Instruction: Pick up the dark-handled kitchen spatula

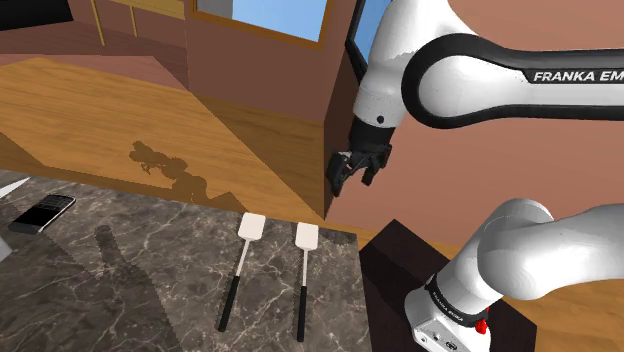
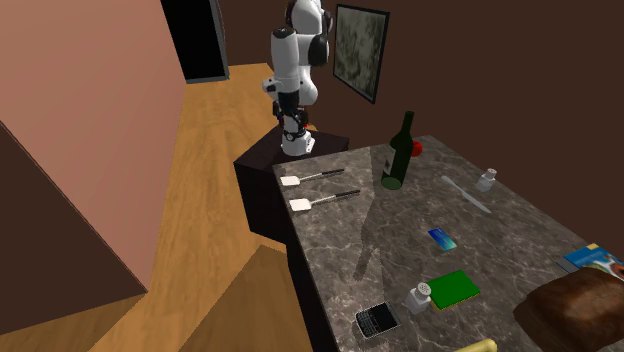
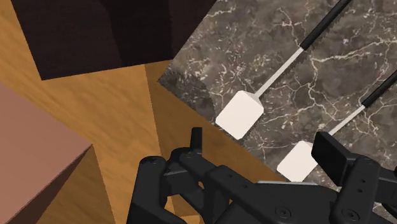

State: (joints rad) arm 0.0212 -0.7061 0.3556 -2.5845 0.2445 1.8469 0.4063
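Your pincer (image 1: 353,172) (image 3: 262,141) hangs released, fingers (image 3: 196,137) apart w/ nothing between them, up in the air past the marble counter's (image 1: 140,280) edge, over wood floor (image 1: 90,95). Two look-alike spatulas, white blades and dark handles, lie flat on the counter below and ahead of the pincer, well apart from it, blades toward it and handles pointing away: stand-side spatula (image 1: 306,236) (image 3: 240,114) and outer spatula (image 1: 250,227) (image 3: 299,160), approx. parallel. You can't tell by looks which one's meant.
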